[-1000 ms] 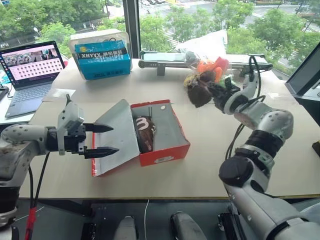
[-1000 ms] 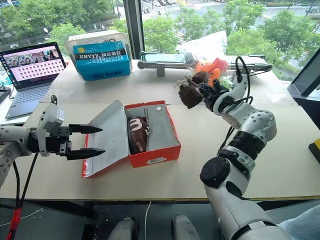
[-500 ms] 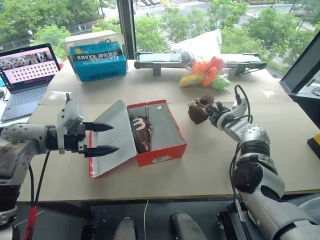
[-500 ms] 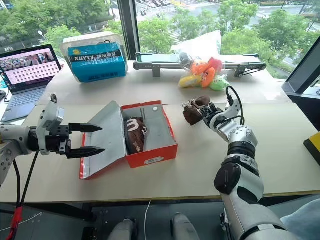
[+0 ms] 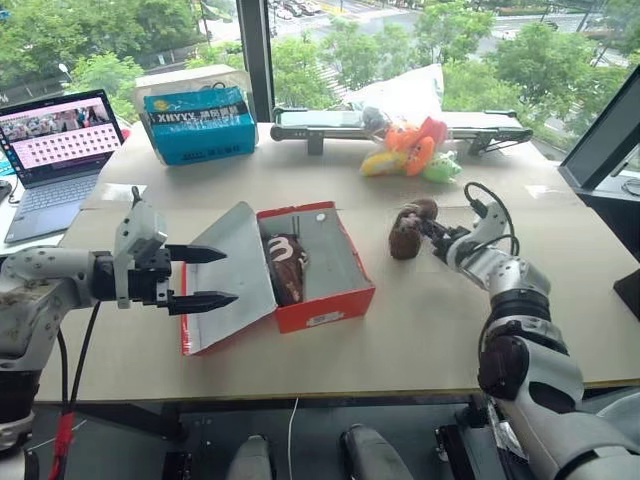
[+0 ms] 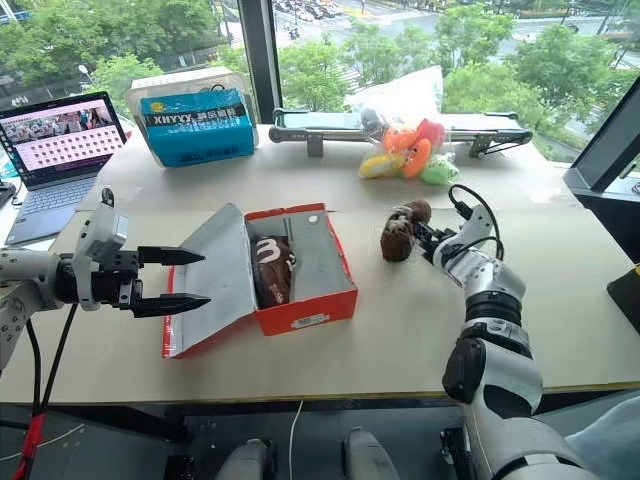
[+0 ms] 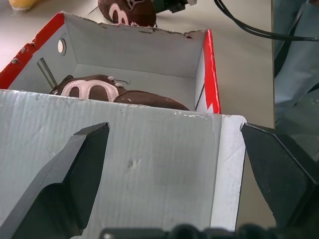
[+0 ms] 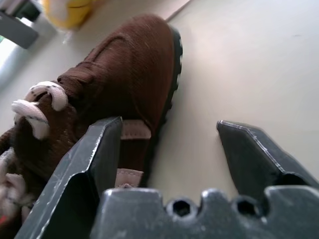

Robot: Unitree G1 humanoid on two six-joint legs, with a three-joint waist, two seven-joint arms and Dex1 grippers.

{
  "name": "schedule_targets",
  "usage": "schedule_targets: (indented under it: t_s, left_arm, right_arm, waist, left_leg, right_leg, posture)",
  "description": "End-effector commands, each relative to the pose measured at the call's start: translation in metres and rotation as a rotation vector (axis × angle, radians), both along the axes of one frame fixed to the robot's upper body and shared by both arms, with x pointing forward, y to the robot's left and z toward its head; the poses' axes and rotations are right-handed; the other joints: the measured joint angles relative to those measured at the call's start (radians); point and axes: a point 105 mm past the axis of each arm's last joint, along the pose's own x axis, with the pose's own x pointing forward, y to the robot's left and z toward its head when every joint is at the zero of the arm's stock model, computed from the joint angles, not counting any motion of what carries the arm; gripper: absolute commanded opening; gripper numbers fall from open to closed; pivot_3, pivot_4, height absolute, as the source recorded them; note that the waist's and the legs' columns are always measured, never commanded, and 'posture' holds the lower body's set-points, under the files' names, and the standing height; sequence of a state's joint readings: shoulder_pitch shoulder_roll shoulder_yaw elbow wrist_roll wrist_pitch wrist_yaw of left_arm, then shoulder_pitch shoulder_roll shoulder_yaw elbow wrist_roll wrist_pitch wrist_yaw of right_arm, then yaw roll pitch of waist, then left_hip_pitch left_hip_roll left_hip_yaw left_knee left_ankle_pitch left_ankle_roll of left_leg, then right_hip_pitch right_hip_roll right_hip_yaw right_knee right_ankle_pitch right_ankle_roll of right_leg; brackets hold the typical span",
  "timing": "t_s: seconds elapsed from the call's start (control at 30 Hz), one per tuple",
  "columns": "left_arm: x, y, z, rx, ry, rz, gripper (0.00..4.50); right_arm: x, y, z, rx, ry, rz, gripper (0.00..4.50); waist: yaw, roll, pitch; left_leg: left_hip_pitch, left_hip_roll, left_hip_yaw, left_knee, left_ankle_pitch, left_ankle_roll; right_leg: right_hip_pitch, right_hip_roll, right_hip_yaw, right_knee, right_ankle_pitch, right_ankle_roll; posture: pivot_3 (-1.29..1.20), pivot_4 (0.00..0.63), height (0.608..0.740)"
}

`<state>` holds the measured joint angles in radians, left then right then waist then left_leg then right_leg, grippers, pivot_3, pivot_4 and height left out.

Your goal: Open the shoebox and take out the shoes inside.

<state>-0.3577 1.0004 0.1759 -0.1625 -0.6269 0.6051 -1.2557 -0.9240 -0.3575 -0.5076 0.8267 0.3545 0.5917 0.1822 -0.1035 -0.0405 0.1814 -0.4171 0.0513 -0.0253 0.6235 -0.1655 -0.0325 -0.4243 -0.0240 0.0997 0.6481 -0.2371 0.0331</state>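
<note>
The red shoebox [image 5: 340,290] stands open mid-table, its grey-lined lid [image 5: 228,275] folded out to the left. One dark brown shoe [image 5: 285,266] lies inside it. The other shoe [image 5: 405,231] rests on the table to the right of the box. My right gripper [image 5: 430,234] is at this shoe's side and open; in the right wrist view one of its fingers [image 8: 94,164] sits against the shoe [image 8: 124,84], the other apart from it over bare table. My left gripper [image 5: 203,277] hovers open at the lid's left edge, holding nothing.
A blue box [image 5: 198,122] and a laptop [image 5: 58,130] stand at the back left. Orange, yellow and green plush toys [image 5: 410,148] lie at the back right, in front of a long grey device [image 5: 330,120]. Bare table [image 5: 430,320] spreads right of the box.
My right gripper came down and to the right with the shoe, set it on the table and opened. The left gripper kept still.
</note>
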Motion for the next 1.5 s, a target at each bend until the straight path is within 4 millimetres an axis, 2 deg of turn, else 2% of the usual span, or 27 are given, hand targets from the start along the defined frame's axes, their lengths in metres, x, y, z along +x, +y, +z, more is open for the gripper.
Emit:
schedule_targets:
  t_s: [0.03,0.17,0.27,0.33,0.37,0.5,0.57,0.6,0.63,0.7,0.73,0.77,0.87,0.97,1.13,1.23,1.5]
  left_arm:
    - [-0.002,-0.001,0.012,0.009,-0.048,-0.016,4.5]
    - [-0.002,-0.002,0.012,0.008,-0.047,-0.02,4.5]
    - [-0.002,-0.002,0.012,0.009,-0.048,-0.021,4.5]
    - [-0.002,-0.002,0.013,0.007,-0.049,-0.02,4.5]
    - [-0.002,-0.002,0.013,0.007,-0.049,-0.019,4.5]
    - [-0.002,-0.002,0.012,0.008,-0.047,-0.018,4.5]
    - [-0.002,-0.002,0.011,0.007,-0.045,-0.017,4.5]
    - [-0.002,-0.003,0.011,0.007,-0.044,-0.016,4.5]
    - [-0.002,-0.003,0.01,0.007,-0.043,-0.016,4.5]
    - [-0.002,-0.004,0.009,0.006,-0.042,-0.017,4.5]
    - [-0.002,-0.004,0.009,0.006,-0.042,-0.018,4.5]
    - [-0.002,-0.005,0.009,0.004,-0.043,-0.018,4.5]
    - [-0.002,-0.006,0.009,0.001,-0.043,-0.018,4.5]
    - [-0.003,-0.006,0.008,-0.002,-0.043,-0.015,4.5]
    - [-0.005,-0.008,0.007,-0.01,-0.042,-0.011,4.5]
    - [-0.006,-0.008,0.007,-0.011,-0.042,-0.007,4.5]
    - [-0.007,-0.008,0.007,-0.007,-0.039,0.0,4.5]
  right_arm:
    - [-0.002,-0.016,0.029,-0.137,-0.071,-0.033,3.92]
    - [-0.008,-0.02,0.053,-0.243,-0.119,-0.037,3.92]
    - [-0.016,-0.014,0.089,-0.376,-0.192,0.005,3.92]
    - [-0.025,-0.001,0.116,-0.439,-0.259,0.071,3.92]
    - [-0.034,0.011,0.135,-0.45,-0.31,0.137,3.92]
    - [-0.059,0.038,0.174,-0.541,-0.391,0.283,3.92]
    - [-0.07,0.067,0.207,-0.515,-0.471,0.376,3.92]
    - [-0.072,0.091,0.222,-0.472,-0.507,0.44,3.92]
    - [-0.073,0.113,0.228,-0.439,-0.52,0.501,3.92]
    - [-0.074,0.15,0.222,-0.385,-0.48,0.611,3.92]
    - [-0.076,0.168,0.212,-0.377,-0.445,0.67,3.92]
    - [-0.079,0.189,0.197,-0.356,-0.393,0.745,4.41]
    - [-0.087,0.219,0.158,-0.337,-0.26,0.874,4.49]
    - [-0.088,0.226,0.125,-0.384,-0.161,0.905,4.49]
    - [-0.081,0.231,0.097,-0.449,-0.093,0.902,4.49]
    - [-0.08,0.237,0.086,-0.45,-0.064,0.915,4.49]
    - [-0.092,0.254,0.075,-0.438,-0.035,0.991,4.49]
  waist:
    - [0.001,0.001,0.0]
    - [0.002,0.001,0.001]
    - [0.006,0.003,0.002]
    - [0.008,0.006,0.004]
    - [0.008,0.007,0.004]
    - [0.008,0.008,0.005]
    - [0.006,0.008,0.005]
    - [0.004,0.009,0.006]
    - [0.002,0.009,0.006]
    - [-0.005,0.009,0.006]
    - [-0.005,0.008,0.005]
    - [-0.003,0.006,0.004]
    - [0.011,0.005,0.003]
    - [0.032,0.005,0.003]
    - [0.035,0.005,0.003]
    - [0.033,0.005,0.003]
    - [0.031,0.005,0.003]
  left_leg:
    - [-0.001,0.0,0.0,0.0,0.0,0.0]
    - [-0.005,0.0,0.0,0.0,0.0,0.0]
    - [-0.006,0.0,0.0,0.0,0.0,0.0]
    - [-0.006,0.0,0.0,0.0,0.0,0.0]
    - [-0.006,0.0,0.0,0.0,0.0,0.0]
    - [-0.007,0.0,0.0,0.0,0.0,0.0]
    - [-0.007,0.0,0.0,0.0,0.0,0.0]
    - [-0.007,0.0,0.001,0.001,0.0,0.0]
    - [-0.008,0.0,0.002,0.001,0.0,0.0]
    - [-0.007,0.0,0.003,0.001,0.0,0.0]
    - [-0.007,0.001,0.002,0.001,0.0,0.0]
    - [-0.007,0.002,0.001,0.001,0.0,0.0]
    - [-0.009,0.002,-0.001,0.001,0.0,0.0]
    - [-0.017,0.0,-0.002,0.004,0.0,0.0]
    - [-0.022,-0.002,-0.001,0.008,0.0,0.0]
    - [-0.021,-0.001,-0.001,0.008,0.0,0.0]
    - [-0.021,0.0,-0.002,0.007,0.0,0.0]
  right_leg:
    - [-0.001,0.0,0.0,0.0,0.0,0.0]
    - [-0.004,0.0,0.0,0.0,0.0,0.0]
    - [-0.004,0.0,0.0,0.0,0.0,0.0]
    - [-0.005,0.0,0.0,0.0,0.0,0.0]
    - [-0.005,-0.001,0.0,0.0,0.0,0.0]
    - [-0.007,0.0,0.0,0.0,0.0,0.0]
    - [-0.007,0.0,0.0,0.0,0.0,0.0]
    - [-0.008,0.0,0.0,0.001,0.0,0.0]
    - [-0.009,0.0,0.002,0.001,0.001,0.0]
    - [-0.011,0.001,0.004,0.003,0.002,0.0]
    - [-0.011,0.002,0.004,0.004,0.001,-0.001]
    - [-0.012,0.003,0.003,0.008,0.0,-0.003]
    - [-0.014,0.002,-0.001,0.01,-0.002,-0.005]
    - [-0.017,0.0,-0.002,0.01,0.0,-0.006]
    - [-0.019,-0.003,-0.002,0.007,0.002,-0.003]
    - [-0.019,-0.001,-0.002,0.008,0.002,-0.003]
    - [-0.02,0.0,-0.002,0.01,0.002,-0.003]
  posture:
    - [0.0,0.15,0.736]
    - [0.0,0.15,0.736]
    - [0.0,0.15,0.736]
    - [0.0,0.15,0.736]
    - [0.0,0.15,0.736]
    - [0.0,0.15,0.736]
    - [0.0,0.15,0.736]
    - [0.0,0.15,0.736]
    - [0.0,0.15,0.736]
    - [0.0,0.15,0.736]
    - [0.0,0.15,0.736]
    - [0.0,0.15,0.736]
    - [0.0,0.15,0.736]
    - [0.0,0.15,0.736]
    - [0.0,0.15,0.736]
    - [0.0,0.15,0.736]
    - [0.0,0.15,0.736]
